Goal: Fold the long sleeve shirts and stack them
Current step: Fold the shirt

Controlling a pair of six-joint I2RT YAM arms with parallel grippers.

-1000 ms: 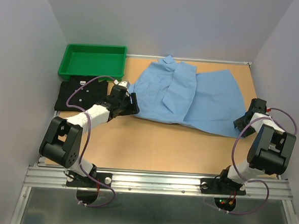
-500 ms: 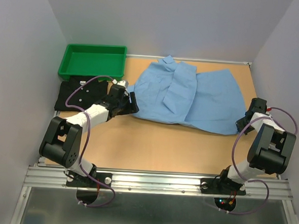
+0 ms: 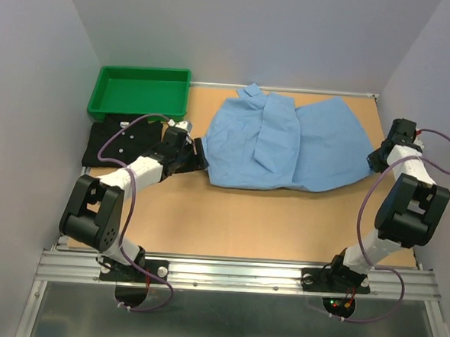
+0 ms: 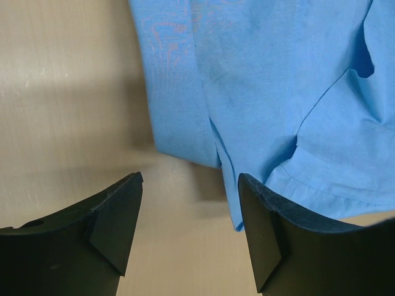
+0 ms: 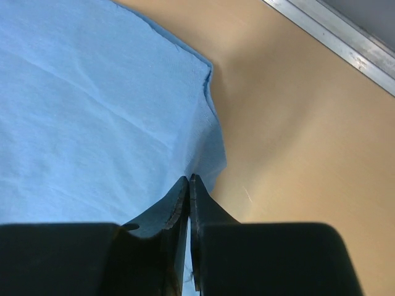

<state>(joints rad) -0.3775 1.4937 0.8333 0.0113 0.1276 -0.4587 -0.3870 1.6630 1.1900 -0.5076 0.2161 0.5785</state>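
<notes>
The light blue long sleeve shirt (image 3: 287, 145) lies spread across the middle of the table, collar toward the back. My right gripper (image 3: 373, 161) is at its right edge, and in the right wrist view the gripper (image 5: 189, 180) is shut on the blue cloth (image 5: 92, 105) near a hem corner. My left gripper (image 3: 200, 155) stands open at the shirt's left edge. In the left wrist view its fingers (image 4: 117, 213) straddle bare table, with a hem corner of the shirt (image 4: 259, 92) just inside the right finger. The black shirt (image 3: 108, 144) lies folded at the left, partly under my left arm.
A green plastic tray (image 3: 107, 92) stands at the back left, just behind the black shirt. A metal rail (image 5: 333, 34) runs along the table's edge near the right gripper. Grey walls close in the left, right and back sides.
My right gripper has shut on the blue shirt's right edge and moved toward the back right, drawing the cloth's near-right part up and flatter. The left gripper has stayed open and nearly still.
</notes>
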